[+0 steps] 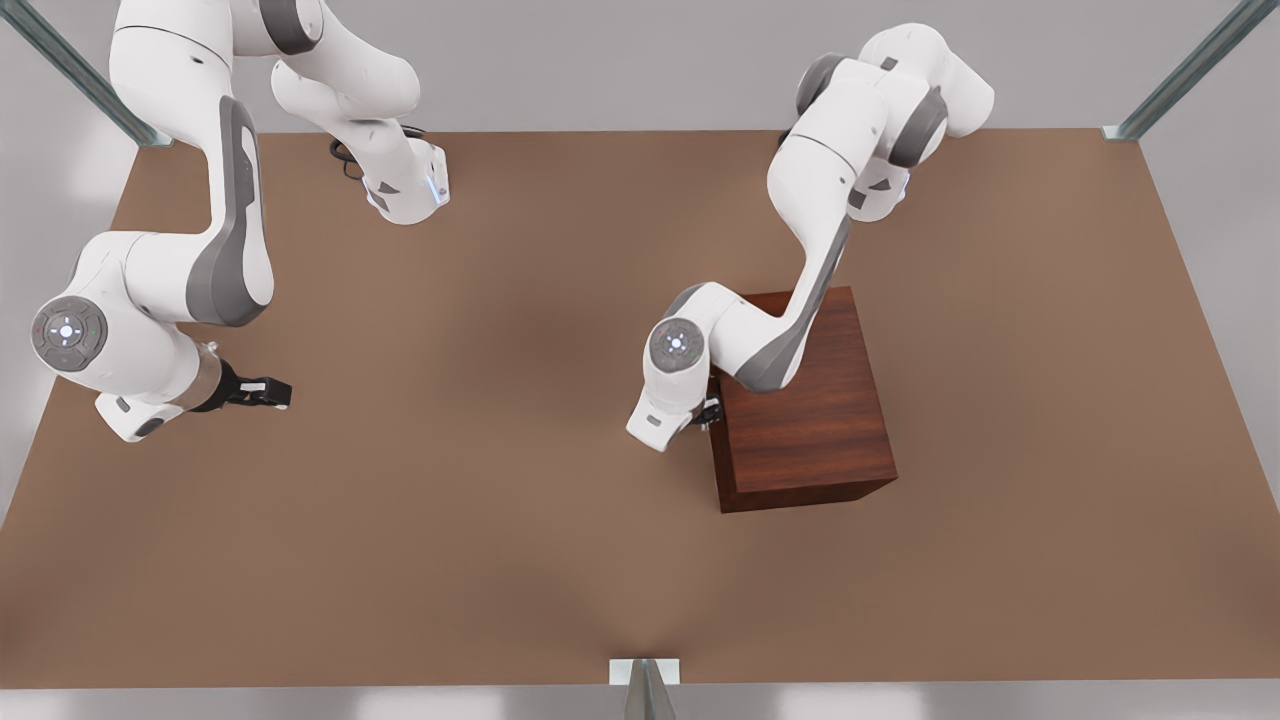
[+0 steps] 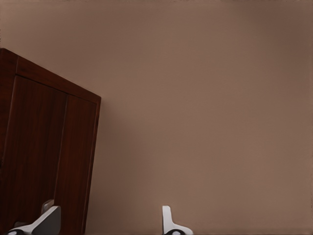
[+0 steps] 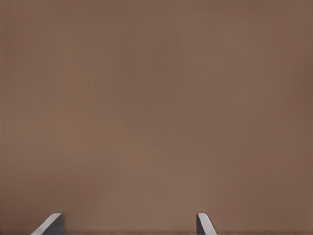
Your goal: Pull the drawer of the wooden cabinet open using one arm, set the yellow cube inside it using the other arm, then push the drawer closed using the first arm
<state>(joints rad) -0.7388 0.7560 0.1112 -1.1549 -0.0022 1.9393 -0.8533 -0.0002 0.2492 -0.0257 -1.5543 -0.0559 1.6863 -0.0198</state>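
Left tool (image 2: 105, 223) agape beside wooden cabinet (image 2: 46, 156)

Counter (image 1: 520, 520): flat brown surface, seen filling most of the front view frame, edged by metal posts at upper left, upper right and bottom centre. Wooden cabinet (image 1: 805, 420) is set directly on it, right of frame centre, dark reddish-brown w/ plain flat top. In left wrist view, cabinet's drawer front (image 2: 44, 156) is seen at lower left against bare brown counter (image 2: 205, 98).
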